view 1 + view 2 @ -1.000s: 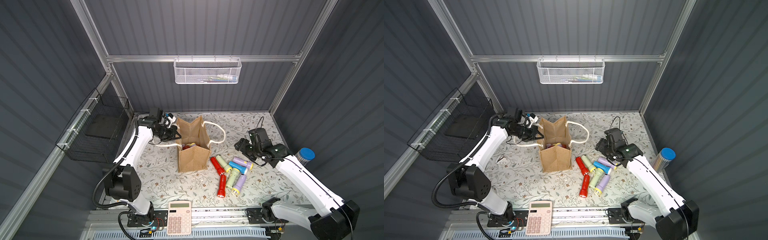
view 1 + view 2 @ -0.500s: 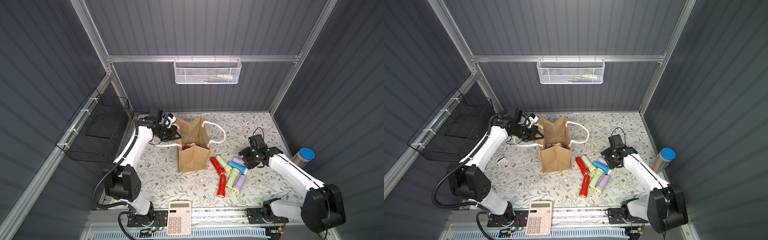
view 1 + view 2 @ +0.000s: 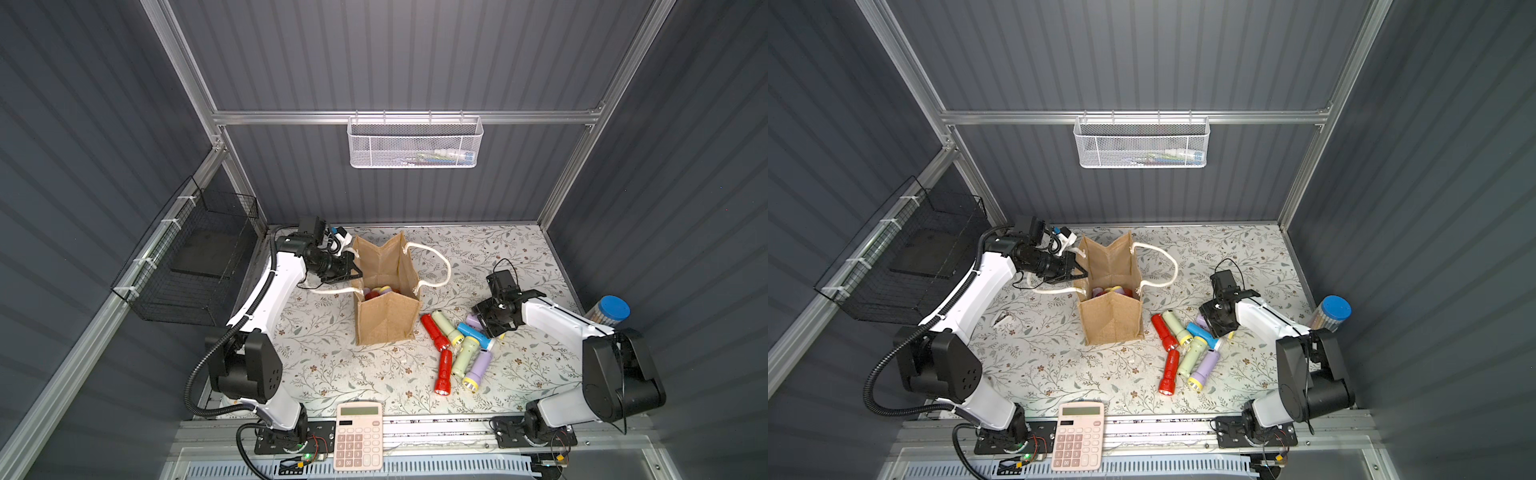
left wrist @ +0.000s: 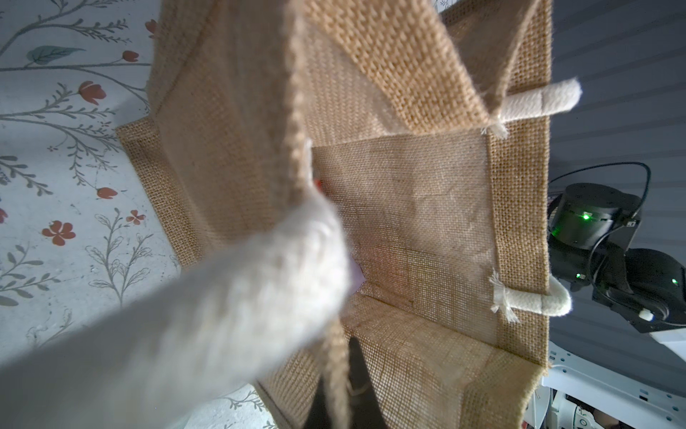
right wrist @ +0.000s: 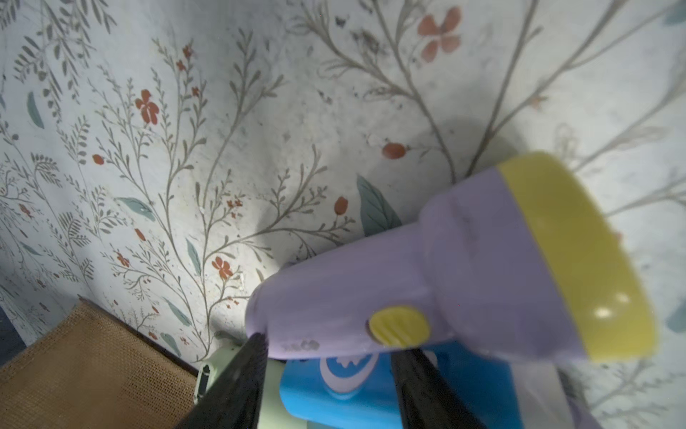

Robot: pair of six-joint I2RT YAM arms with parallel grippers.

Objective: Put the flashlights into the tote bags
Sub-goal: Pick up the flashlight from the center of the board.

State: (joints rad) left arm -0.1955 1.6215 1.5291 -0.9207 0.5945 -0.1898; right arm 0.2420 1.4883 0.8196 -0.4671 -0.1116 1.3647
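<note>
Our left gripper (image 3: 354,272) clamps the tote bag (image 3: 386,324) rim; our right gripper (image 5: 330,347), half-wide astride the lilac flashlight (image 5: 464,267), must close, then we lift.

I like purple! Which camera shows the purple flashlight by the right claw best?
The right wrist view: the purple flashlight fills it, yellow rim and button clear, just past the right claw. In both top views only its tail and a bit of its rim peek out beside the claw. The left wrist view misses it.
</note>
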